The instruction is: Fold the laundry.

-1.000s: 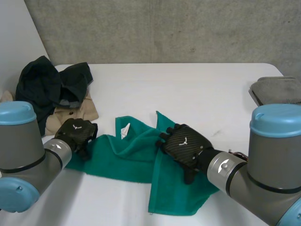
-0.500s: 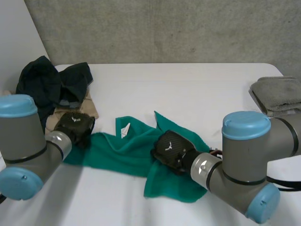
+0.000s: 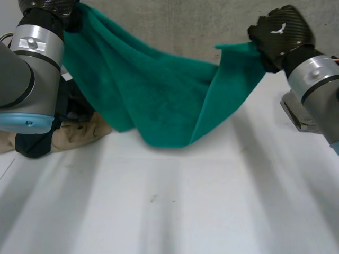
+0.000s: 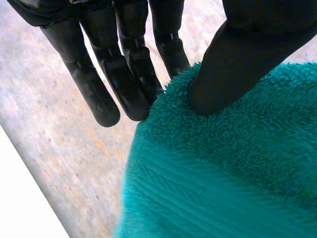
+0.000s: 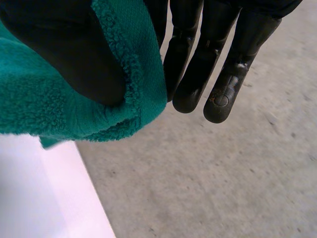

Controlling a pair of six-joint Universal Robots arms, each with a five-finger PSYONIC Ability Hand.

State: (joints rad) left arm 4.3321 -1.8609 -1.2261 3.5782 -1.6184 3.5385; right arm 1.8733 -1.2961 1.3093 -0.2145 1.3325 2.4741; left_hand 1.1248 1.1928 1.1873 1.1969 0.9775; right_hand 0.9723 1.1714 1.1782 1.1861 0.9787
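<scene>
Head view, green towel point(image 3: 159, 100): raised above the white surface point(image 3: 185, 206), stretched between both hands and sagging in the middle; its lowest fold hangs over the far half of the surface.
Head view, left hand point(image 3: 53, 6): high at the far left, at the towel's left end.
Head view, right hand point(image 3: 278, 34): high at the far right, clenched on the towel's right corner.
Head view, left side: a dark garment point(image 3: 33, 145) and a beige garment point(image 3: 79, 131) lie on the surface below the left arm.
Left wrist view, left hand point(image 4: 126, 74): grasping the towel point(image 4: 223, 173); the thumb presses the towel's edge against the straight fingers.
Left wrist view, background: a concrete wall point(image 4: 49, 139) beyond the fingertips.
Right wrist view, right hand point(image 5: 198, 69): grasping the towel point(image 5: 29, 109); the thumb pins the hemmed corner to the fingers, and the corner curls round the thumb.
Right wrist view, background: the surface point(image 5: 39, 198) lies under the towel, beside the concrete wall.
</scene>
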